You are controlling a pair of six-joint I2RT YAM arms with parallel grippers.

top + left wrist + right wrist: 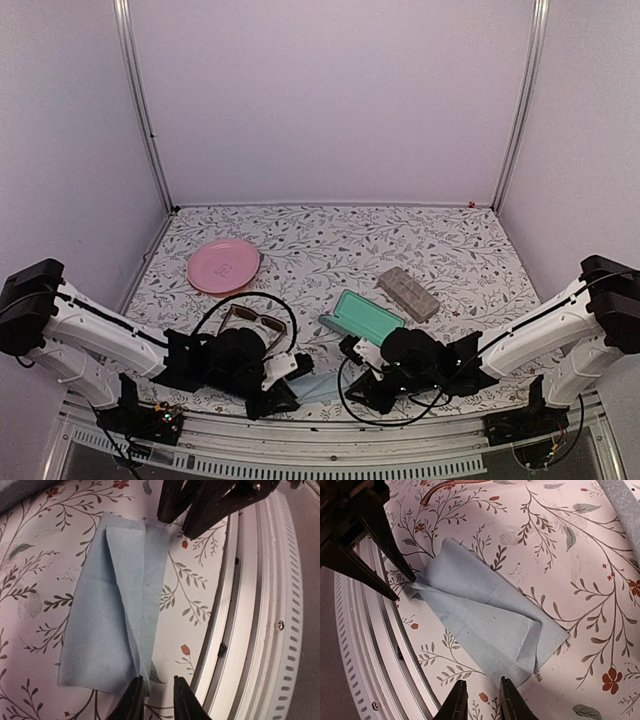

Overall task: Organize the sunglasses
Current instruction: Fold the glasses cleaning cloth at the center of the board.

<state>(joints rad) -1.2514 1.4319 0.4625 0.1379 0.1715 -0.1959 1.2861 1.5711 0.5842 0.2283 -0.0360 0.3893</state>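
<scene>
I see left end effector (157, 682) and right end effector (483, 682), each slightly apart and empty, at opposite ends of folded blue cloth (115, 620) by near bench (330, 240) edge. Dark-framed sunglasses (255, 322) lie behind left arm. I'd lift both straight up, w/o dragging fold.

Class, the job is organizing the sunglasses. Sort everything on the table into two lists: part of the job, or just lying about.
Part of the job: dark-framed sunglasses; probably also the open teal case, the closed grey-brown case and the folded blue cloth.

Just lying about: pink plate.
</scene>
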